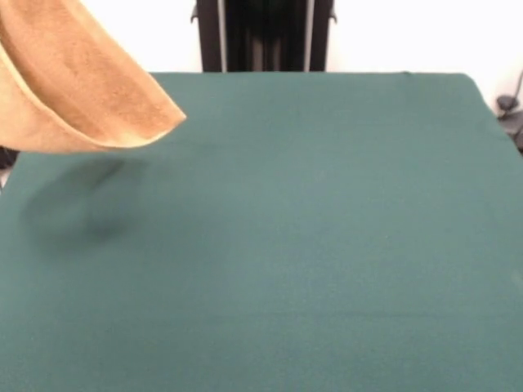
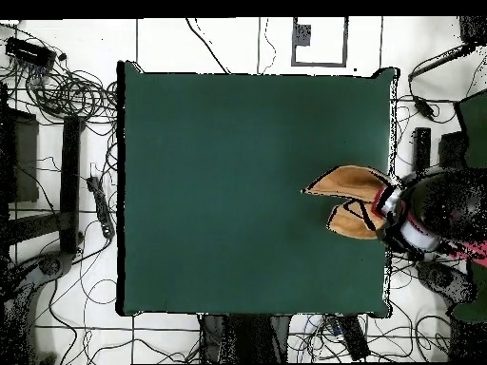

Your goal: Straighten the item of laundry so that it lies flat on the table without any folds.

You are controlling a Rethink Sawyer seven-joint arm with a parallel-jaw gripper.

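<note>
A golden-tan towel [image 1: 78, 86] of thick, fuzzy terry cloth shows a nappy, matt pile and a smoother hemmed edge; beneath it, the tabletop [image 1: 310, 245] wears dark green felt-like cloth, matt and even.

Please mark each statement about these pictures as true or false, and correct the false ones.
1. The towel lies flat on the table. False: the golden-tan towel is folded and raised above the table, with its shadow on the cloth below.
2. The table top is dark green. True.
3. The robot's pincer holds the towel. False: neither view shows the pincer; the front view shows only the pedestal.
4. In the overhead view, the towel is near the table's right edge. True.
</note>
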